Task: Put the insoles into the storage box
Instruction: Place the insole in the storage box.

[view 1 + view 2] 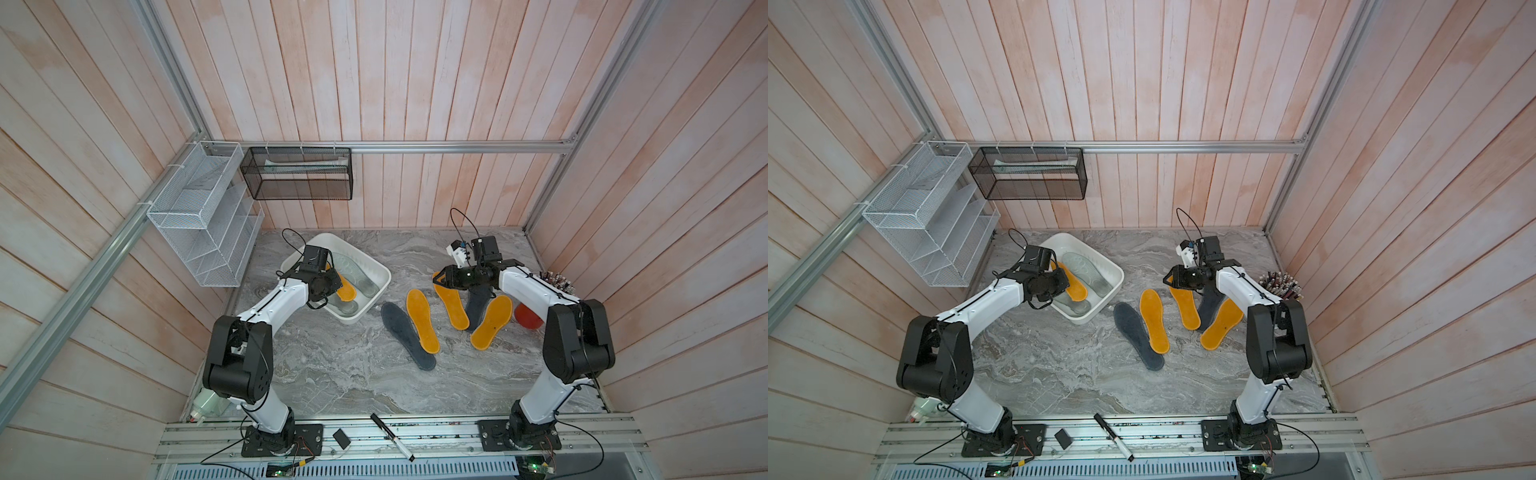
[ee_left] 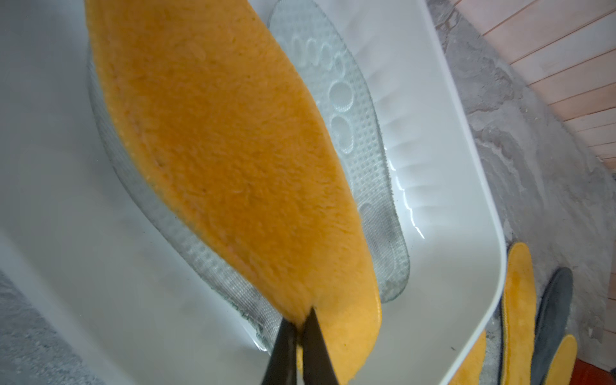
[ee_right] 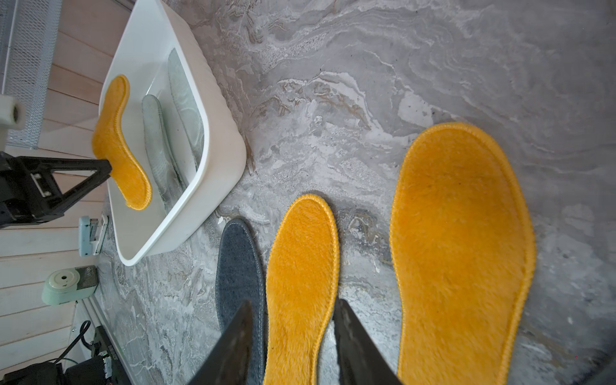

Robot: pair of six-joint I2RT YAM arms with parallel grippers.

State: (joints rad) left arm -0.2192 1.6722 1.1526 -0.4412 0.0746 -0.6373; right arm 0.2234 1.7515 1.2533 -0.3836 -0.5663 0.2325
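Observation:
The white storage box [image 1: 365, 257] stands at the back left of the marble table. My left gripper [image 2: 301, 325] is shut on an orange insole [image 2: 233, 160], which hangs over the box's inside above two pale patterned insoles [image 2: 360, 133]. On the table to the right lie three orange insoles [image 1: 422, 322] [image 1: 451, 303] [image 1: 491, 322] and two dark grey ones [image 1: 407, 336] [image 1: 478, 301]. My right gripper [image 3: 293, 303] hovers open above the far end of this group. Nothing sits between its fingers [image 3: 353, 333]. In both top views the held insole [image 1: 1077, 286] shows inside the box [image 1: 1100, 259].
A white wire rack [image 1: 203, 216] and a black mesh basket [image 1: 297, 174] hang on the back left walls. A red holder of pens [image 1: 1281, 284] sits behind the right arm. A marker [image 1: 392, 436] lies on the front rail.

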